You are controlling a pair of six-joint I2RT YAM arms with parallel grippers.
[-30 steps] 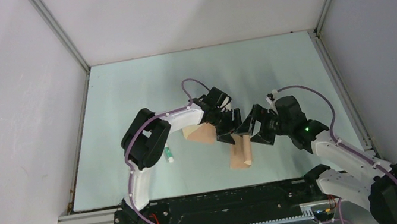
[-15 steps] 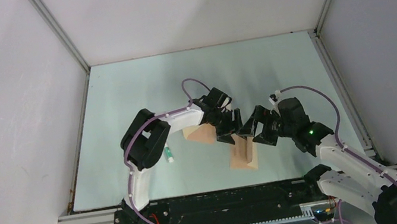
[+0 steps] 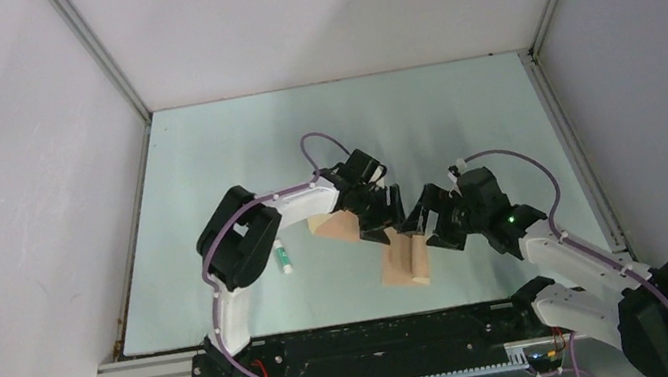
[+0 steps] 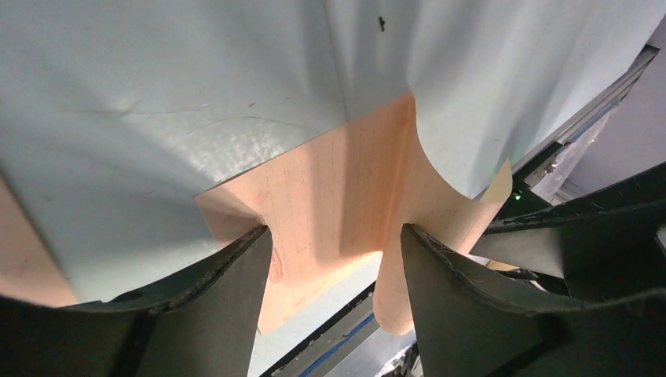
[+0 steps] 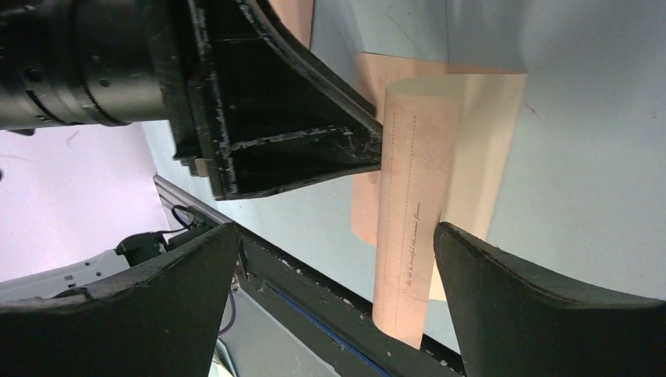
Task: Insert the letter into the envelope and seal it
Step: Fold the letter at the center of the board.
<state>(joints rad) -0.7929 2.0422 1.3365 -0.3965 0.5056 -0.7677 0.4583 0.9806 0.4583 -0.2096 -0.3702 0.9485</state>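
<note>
The letter [image 3: 402, 261], a peach-tan sheet, lies near the table's front edge with one side curled up into a loop. It also shows in the left wrist view [image 4: 338, 196] and the right wrist view [image 5: 412, 196]. My left gripper [image 3: 385, 226] is open, its fingertips [image 4: 330, 232] at the letter's far edge. My right gripper [image 3: 425, 227] is open wide, with the curled part between its fingers [image 5: 338, 228] and untouched. The tan envelope [image 3: 336, 229] lies just left of the letter, partly under the left arm. A corner of it shows in the left wrist view [image 4: 27, 259].
A small green-and-white stick [image 3: 282, 257] lies left of the envelope, beside the left arm. The table's front rail [image 5: 330, 314] runs close below the letter. White walls enclose the table on three sides.
My right gripper has barely moved. The letter's curled side is about where it was. The left arm has barely moved.
</note>
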